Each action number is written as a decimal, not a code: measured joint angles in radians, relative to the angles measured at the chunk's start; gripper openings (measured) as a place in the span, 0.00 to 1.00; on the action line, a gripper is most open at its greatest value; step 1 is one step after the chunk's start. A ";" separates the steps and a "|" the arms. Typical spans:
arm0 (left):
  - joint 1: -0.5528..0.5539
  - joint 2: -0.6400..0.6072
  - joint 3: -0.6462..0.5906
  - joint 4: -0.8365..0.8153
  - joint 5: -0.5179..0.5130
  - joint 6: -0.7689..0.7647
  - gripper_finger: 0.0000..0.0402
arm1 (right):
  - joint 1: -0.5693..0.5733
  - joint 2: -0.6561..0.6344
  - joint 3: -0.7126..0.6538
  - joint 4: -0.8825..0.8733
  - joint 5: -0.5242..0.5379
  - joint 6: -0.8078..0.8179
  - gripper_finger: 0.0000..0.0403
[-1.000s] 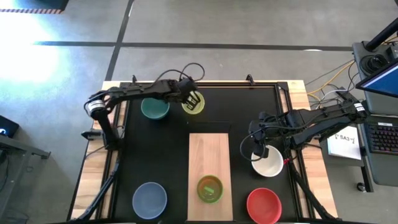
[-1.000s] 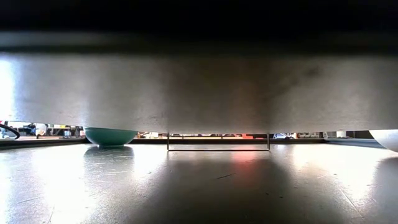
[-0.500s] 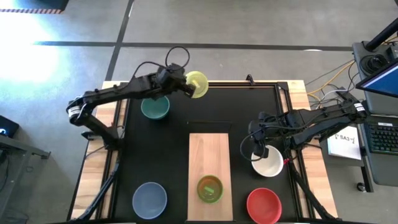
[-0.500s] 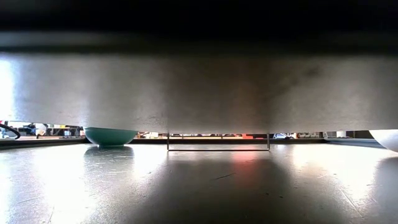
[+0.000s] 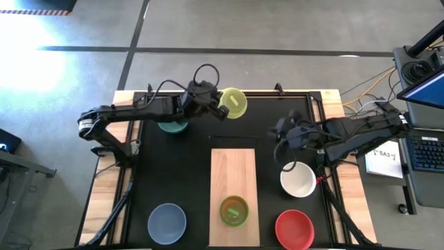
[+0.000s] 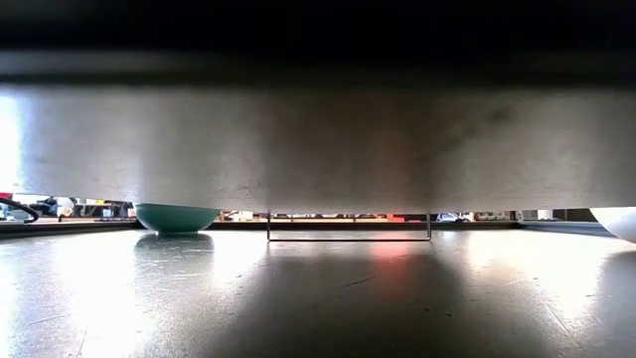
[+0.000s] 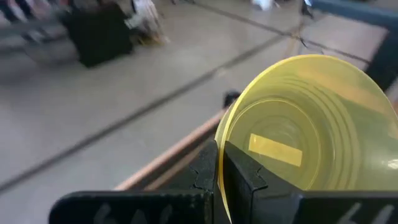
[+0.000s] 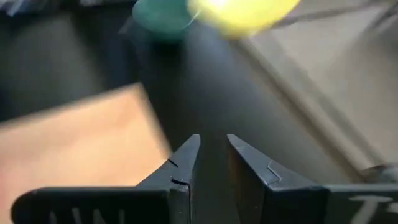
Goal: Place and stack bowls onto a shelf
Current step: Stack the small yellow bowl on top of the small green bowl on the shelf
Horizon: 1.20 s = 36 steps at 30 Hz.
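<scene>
My left gripper (image 5: 219,108) is shut on a yellow bowl (image 5: 234,103), held in the air near the table's far edge, just right of the teal bowl (image 5: 171,126), which sits on its base partly under the left arm. The pale wooden shelf (image 5: 234,173) lies mid-table with a bright green bowl (image 5: 234,210) on its near end. My right gripper (image 5: 282,132) is open and empty, above the black tabletop right of the shelf and beyond the white bowl (image 5: 299,180). Grey-blue (image 5: 166,222) and red (image 5: 294,228) bowls sit near the front edge. My left gripper pinches the yellow bowl's rim (image 7: 219,146), one finger (image 7: 242,174) inside the bowl and one (image 7: 205,171) outside its wall. The bowl is lifted clear of the table and tilted, its hollow with a yellow label (image 7: 274,150) showing.
Raised rails edge the tabletop, with wooden strips (image 5: 104,201) at left and right. Cables and a desk with equipment (image 5: 416,76) stand to the right. The low view shows the teal bowl (image 6: 176,217) and the white bowl's edge (image 6: 621,221) on the tabletop.
My left gripper has lifted the yellow bowl off the table beside the teal bowl and carried it up and toward the right; the bowl has tilted. My right gripper has moved from the white bowl's rim toward the far edge; the white bowl stays put.
</scene>
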 joint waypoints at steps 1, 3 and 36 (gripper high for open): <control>-0.005 0.007 0.000 0.028 -0.028 0.009 0.00 | -0.002 -0.001 0.015 0.011 0.048 -0.012 0.16; -0.010 0.024 0.000 0.074 -0.046 0.018 0.00 | -0.013 0.000 0.044 0.038 0.097 -0.049 0.16; -0.027 0.197 0.002 0.498 -0.040 0.070 0.00 | -0.306 0.108 0.152 0.167 0.084 -0.130 0.45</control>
